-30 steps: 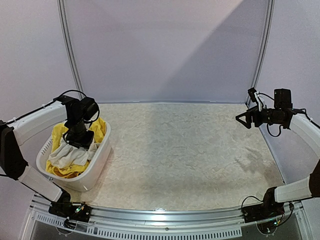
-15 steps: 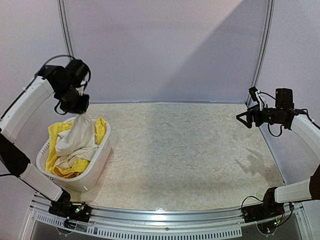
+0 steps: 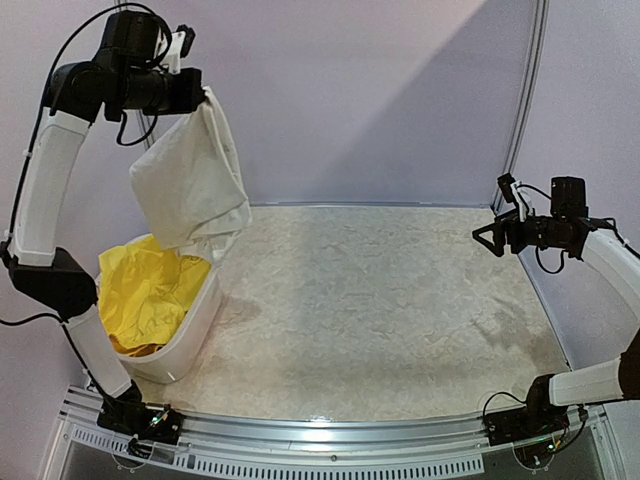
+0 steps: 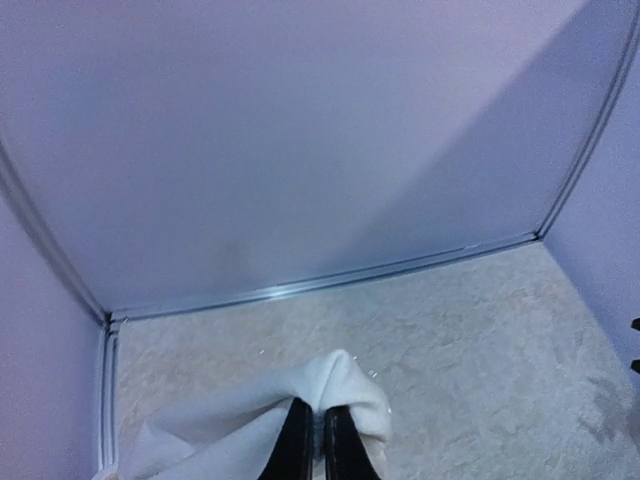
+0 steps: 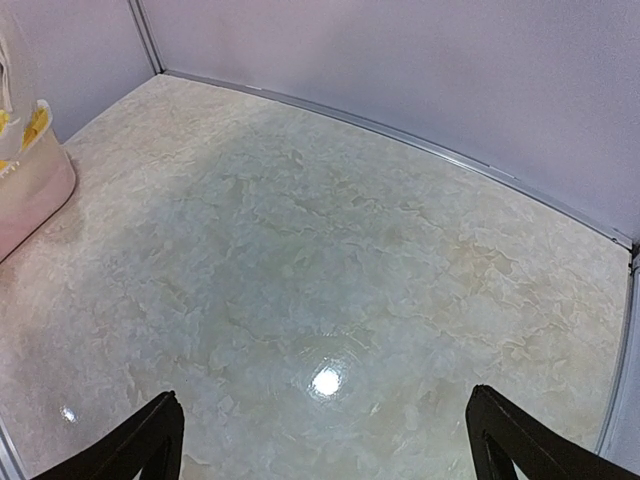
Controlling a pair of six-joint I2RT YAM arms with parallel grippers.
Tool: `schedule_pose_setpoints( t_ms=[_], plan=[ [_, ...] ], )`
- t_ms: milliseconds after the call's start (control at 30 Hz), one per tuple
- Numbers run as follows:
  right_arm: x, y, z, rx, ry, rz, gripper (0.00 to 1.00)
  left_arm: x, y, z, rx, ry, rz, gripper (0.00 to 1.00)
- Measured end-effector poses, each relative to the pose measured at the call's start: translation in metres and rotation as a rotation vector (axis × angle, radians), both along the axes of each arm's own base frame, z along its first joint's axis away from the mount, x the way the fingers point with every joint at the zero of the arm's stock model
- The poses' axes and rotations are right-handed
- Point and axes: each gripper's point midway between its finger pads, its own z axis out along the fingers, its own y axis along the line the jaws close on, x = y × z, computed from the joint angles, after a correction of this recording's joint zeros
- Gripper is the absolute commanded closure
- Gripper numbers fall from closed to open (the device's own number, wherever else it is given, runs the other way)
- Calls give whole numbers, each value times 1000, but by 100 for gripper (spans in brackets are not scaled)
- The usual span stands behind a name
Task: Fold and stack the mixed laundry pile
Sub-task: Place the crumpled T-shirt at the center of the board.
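Note:
My left gripper (image 3: 200, 92) is raised high at the back left, shut on a fold of the white T-shirt (image 3: 190, 185). The shirt hangs down from it, its lower edge just above the basket. In the left wrist view the black fingers (image 4: 293, 440) pinch the white T-shirt (image 4: 345, 385) between them. The rest of the mixed laundry pile, bright yellow cloth (image 3: 150, 290), lies in the white basket (image 3: 190, 325). My right gripper (image 3: 482, 238) hovers at the right side, open and empty; its fingertips (image 5: 150, 430) stand wide apart over bare table.
The marbled tabletop (image 3: 400, 310) stretches between the basket and the right arm. Lilac walls enclose the back and sides. The basket's pale side (image 5: 30, 190) shows at the left edge of the right wrist view.
My left gripper closed on the white T-shirt in the basket and lifted it high up and to the right. The yellow cloth is now uncovered. The right arm stayed still.

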Motion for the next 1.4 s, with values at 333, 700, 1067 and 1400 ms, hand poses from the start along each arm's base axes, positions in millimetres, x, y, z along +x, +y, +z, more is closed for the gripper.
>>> schedule_pose_setpoints(
  t_ms=[333, 700, 1067, 1400],
  plan=[
    [0, -1, 0, -3, 0, -4, 1, -49, -166, 80, -158, -338, -484, 100],
    [-1, -11, 10, -39, -39, -58, 1, -79, -295, -49, -91, -100, -711, 81],
    [9, -23, 3, -80, 22, -100, 15, 110, -136, -310, -54, 486, -63, 42],
    [-41, 0, -41, -223, 146, 173, 32, -24, -225, -323, 40, 600, -507, 44]
  ],
)
